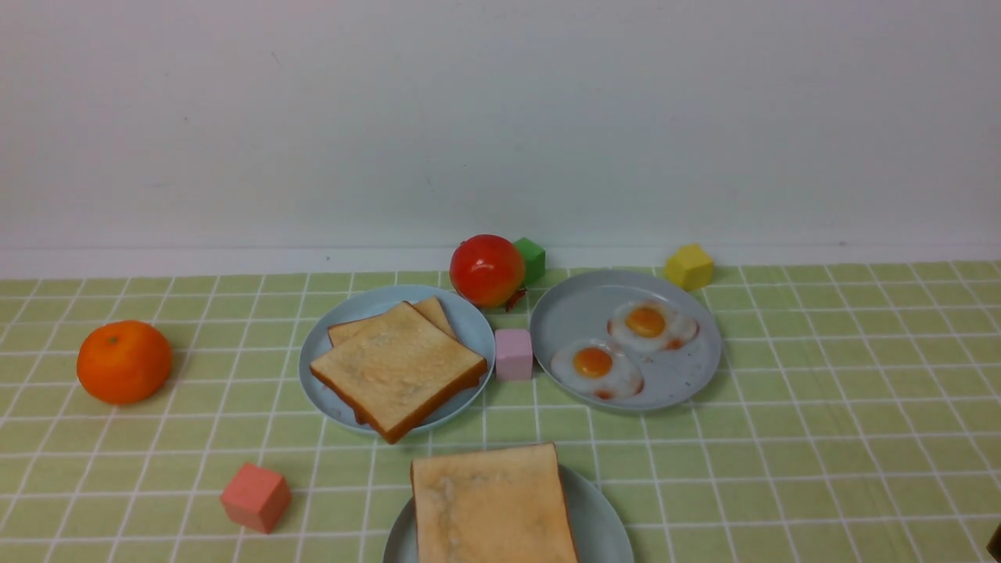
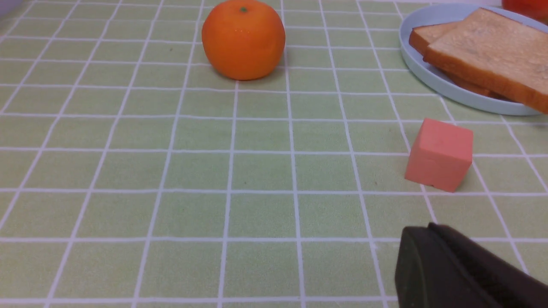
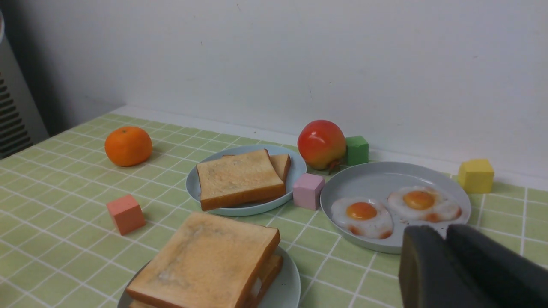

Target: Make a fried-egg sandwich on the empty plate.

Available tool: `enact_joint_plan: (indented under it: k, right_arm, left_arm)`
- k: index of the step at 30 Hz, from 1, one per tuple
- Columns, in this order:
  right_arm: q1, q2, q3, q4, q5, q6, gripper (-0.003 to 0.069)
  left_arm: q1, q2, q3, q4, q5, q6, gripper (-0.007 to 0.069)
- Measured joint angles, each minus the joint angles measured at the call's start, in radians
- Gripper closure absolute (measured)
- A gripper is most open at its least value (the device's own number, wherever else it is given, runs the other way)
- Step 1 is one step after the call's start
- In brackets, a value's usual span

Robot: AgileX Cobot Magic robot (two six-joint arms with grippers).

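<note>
Three plates sit on the green checked cloth. The near plate (image 3: 286,282) carries the sandwich (image 3: 209,261): two stacked toast slices with a strip of white egg showing between them at the right-hand edge in the right wrist view. The far-left plate (image 1: 328,344) holds two more toast slices (image 1: 397,367), overlapping. The far-right plate (image 1: 579,313) holds two fried eggs (image 1: 596,367), side by side. Four cubes are present: one salmon (image 1: 255,496), one pink (image 1: 514,353) between the two far plates, one green (image 1: 532,259), one yellow (image 1: 689,267). One orange (image 1: 123,361) lies at far left; one red apple (image 1: 486,270) lies behind the plates, just beside the green cube.

In the front view, the sandwich is cut off by the lower edge; its visible sides run nearly straight away from the robot, tilted slightly.

The left gripper (image 2: 462,269) shows only one dark finger low over bare cloth; the gripper is shut. The right gripper (image 3: 449,261) hovers well short of the egg plate, fingers nearly together, holding nothing.
</note>
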Motion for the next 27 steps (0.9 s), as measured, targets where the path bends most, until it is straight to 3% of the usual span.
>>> enact_joint_plan:
  k: [19,22,27]
  right_arm:
    - [-0.005,0.0,0.0,-0.001,0.0,0.0,0.0542]
    - [-0.038,0.0,0.0,-0.008,0.01,0.0,0.0539]
    - [-0.226,-0.001,0.0,-0.01,0.118,0.0,0.0532]
  left_arm:
    - [0.0,0.0,0.0,0.0,0.0,-0.001,0.0621]
    - [0.0,0.0,0.0,0.0,0.0,-0.001,0.062]
    - [0.0,0.0,0.0,0.0,0.0,-0.001,0.0616]
